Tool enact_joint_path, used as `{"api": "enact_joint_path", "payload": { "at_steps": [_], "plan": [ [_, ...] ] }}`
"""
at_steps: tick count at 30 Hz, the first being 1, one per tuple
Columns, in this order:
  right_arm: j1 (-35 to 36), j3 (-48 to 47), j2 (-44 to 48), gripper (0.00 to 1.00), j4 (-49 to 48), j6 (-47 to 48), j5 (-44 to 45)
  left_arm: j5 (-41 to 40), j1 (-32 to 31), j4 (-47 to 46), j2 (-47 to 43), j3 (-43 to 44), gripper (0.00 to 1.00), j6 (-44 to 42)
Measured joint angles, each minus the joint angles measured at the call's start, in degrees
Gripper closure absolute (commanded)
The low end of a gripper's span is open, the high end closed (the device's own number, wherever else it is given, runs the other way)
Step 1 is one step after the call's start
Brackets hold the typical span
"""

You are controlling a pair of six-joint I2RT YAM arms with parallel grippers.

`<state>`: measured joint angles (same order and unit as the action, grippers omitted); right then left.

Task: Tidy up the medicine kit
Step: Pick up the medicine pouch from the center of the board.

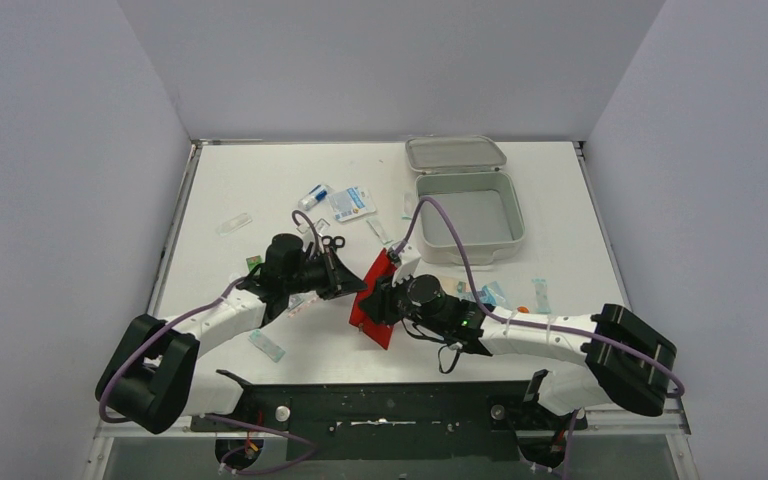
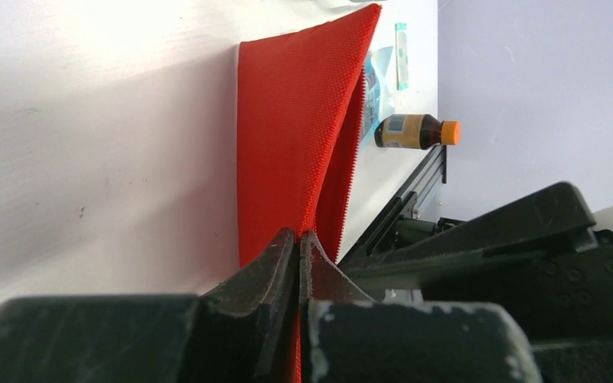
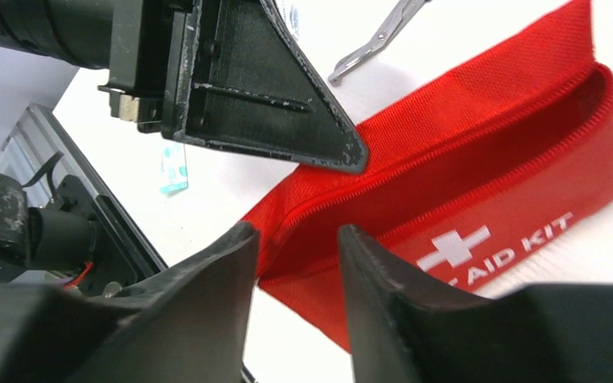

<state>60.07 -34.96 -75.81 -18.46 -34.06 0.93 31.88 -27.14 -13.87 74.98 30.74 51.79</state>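
Note:
The medicine kit (image 1: 468,216) is a pale grey box at the back right, its lid (image 1: 455,152) swung open and its inside bare. A red First Aid Kit pouch (image 1: 374,300) stands tilted on edge between my two grippers, its zip open. My left gripper (image 1: 356,285) is shut on one flap of the pouch (image 2: 295,128), pinched at the fingertips (image 2: 298,236). My right gripper (image 1: 380,305) is open at the pouch's near end (image 3: 487,183); its fingers (image 3: 297,236) are apart and the corner lies just beyond the tips.
Scissors (image 1: 332,243) lie behind the left gripper and also show in the right wrist view (image 3: 383,36). A small vial (image 1: 312,196), a blue-white packet (image 1: 351,203) and other sachets (image 1: 268,346) (image 1: 541,293) lie scattered. A brown orange-capped bottle (image 2: 415,132) lies beyond the pouch.

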Motion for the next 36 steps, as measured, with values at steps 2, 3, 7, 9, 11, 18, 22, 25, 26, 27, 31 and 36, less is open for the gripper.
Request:
{"api": "enact_joint_path", "payload": {
  "at_steps": [2,3,7,9,11,18,22,25,26,27,31,36],
  "plan": [
    [-0.04,-0.09,2.58,0.47,2.99,-0.13,0.46,-0.55,-0.07,2.34,-0.07,1.31,1.0,-1.51],
    [-0.09,-0.17,3.85,0.46,4.33,-0.24,0.79,-0.98,-0.11,3.41,-0.2,1.86,1.0,-2.27],
    [-0.68,-2.19,6.19,0.48,10.49,-1.2,2.91,-3.02,-0.15,7.13,-1.42,2.95,1.0,-4.81],
    [-1.27,-3.54,6.16,0.49,13.66,-1.97,4.24,-4.15,-0.15,8.85,-2.19,3.02,1.0,-5.9],
    [-2.27,-4.63,6.12,0.5,17.03,-3.23,5.49,-5.55,-0.15,10.84,-3.28,3.04,1.0,-7.04],
    [-5.33,-8.44,2.14,0.53,23.58,-7.32,7.56,-9.88,-0.46,17.35,-6.58,4.48,1.0,-10.8],
    [-5.55,-10.29,0.07,0.53,27.36,-8.74,9.27,-12.26,-0.94,20.81,-8.26,6.05,1.0,-12.63],
    [-6.73,-12.44,0.13,0.53,31.93,-9.49,12.07,-14.05,-1.14,22.95,-10.08,7.13,1.0,-14.01],
    [-7.54,-13.42,0.31,0.53,33.86,-9.79,13.44,-14.56,-1.18,23.65,-10.75,7.54,1.0,-14.56],
    [-8.13,-14.01,0.57,0.53,35.15,-9.99,14.4,-15.04,-1.22,24.28,-11.39,7.96,1.0,-15.04],
    [-11.65,-15.32,3.39,0.53,42.4,-10.25,18.95,-16.48,-1.27,26.58,-13.0,10.36,1.0,-16.98],
    [-16.39,-15.76,5.99,0.54,50.69,-9.44,22.64,-21.09,-1.27,29.64,-14.08,13.75,1.0,-20.09]
  ]
}}
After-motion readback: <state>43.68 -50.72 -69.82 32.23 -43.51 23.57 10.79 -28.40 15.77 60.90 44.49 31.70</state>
